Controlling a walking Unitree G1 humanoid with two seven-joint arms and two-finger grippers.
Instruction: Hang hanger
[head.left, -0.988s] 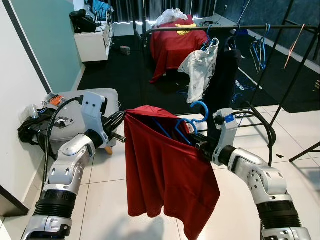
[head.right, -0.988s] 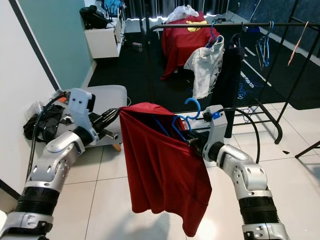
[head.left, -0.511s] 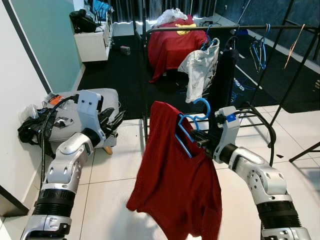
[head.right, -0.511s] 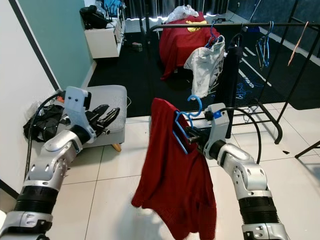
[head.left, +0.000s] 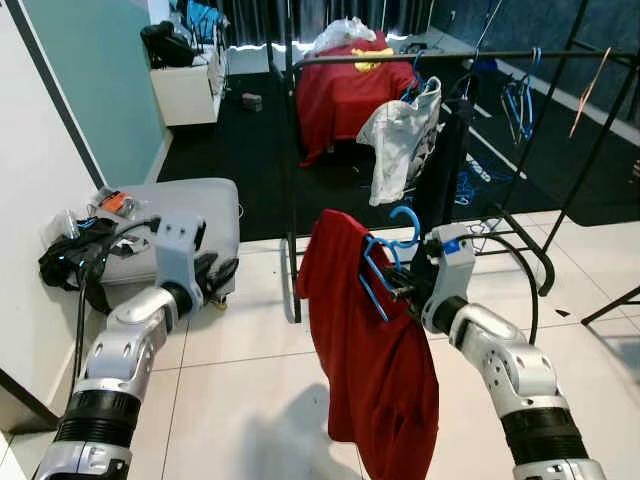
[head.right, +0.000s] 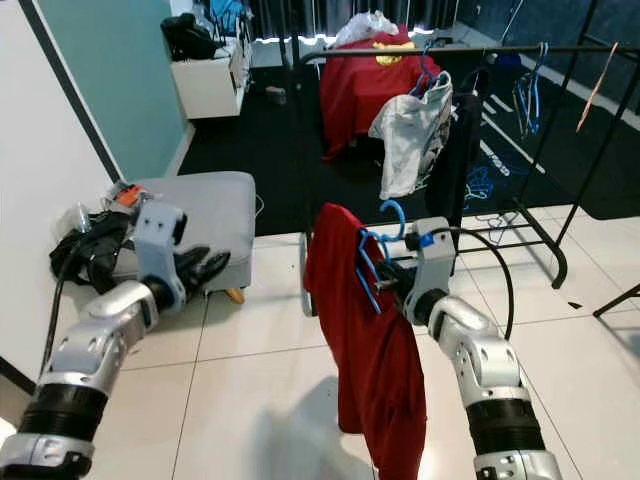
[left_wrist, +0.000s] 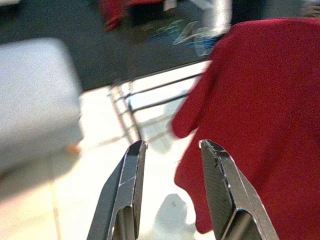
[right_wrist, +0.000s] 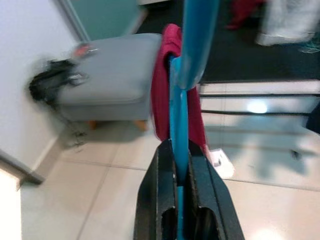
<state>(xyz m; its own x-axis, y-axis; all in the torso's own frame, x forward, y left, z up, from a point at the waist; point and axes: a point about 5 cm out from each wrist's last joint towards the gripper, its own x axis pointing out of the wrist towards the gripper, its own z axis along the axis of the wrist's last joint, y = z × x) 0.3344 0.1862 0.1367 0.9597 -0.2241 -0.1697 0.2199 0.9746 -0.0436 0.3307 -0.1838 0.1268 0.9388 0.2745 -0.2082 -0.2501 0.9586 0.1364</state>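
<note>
A blue hanger (head.left: 385, 262) carries a dark red garment (head.left: 378, 360) that droops toward the tiled floor in front of me. My right gripper (head.left: 400, 290) is shut on the hanger; in the right wrist view its fingers (right_wrist: 200, 195) clamp the blue bar (right_wrist: 178, 150). My left gripper (head.left: 222, 272) is open and low at the left, apart from the cloth; the left wrist view shows its fingers (left_wrist: 220, 190) spread with the red garment (left_wrist: 265, 115) beyond them. The black clothes rail (head.left: 470, 57) crosses behind, holding a white shirt (head.left: 400, 135) and blue hangers (head.left: 517, 100).
A grey ottoman (head.left: 190, 215) sits at the left with black bags and cables (head.left: 70, 255) beside the wall. The rack's black legs (head.left: 520, 250) curve over the floor at the right. A red-draped pile (head.left: 345, 85) lies further back.
My left gripper let go of the red garment, opened and dropped back to the left. The cloth fell and now hangs narrow from the hanger in my right gripper.
</note>
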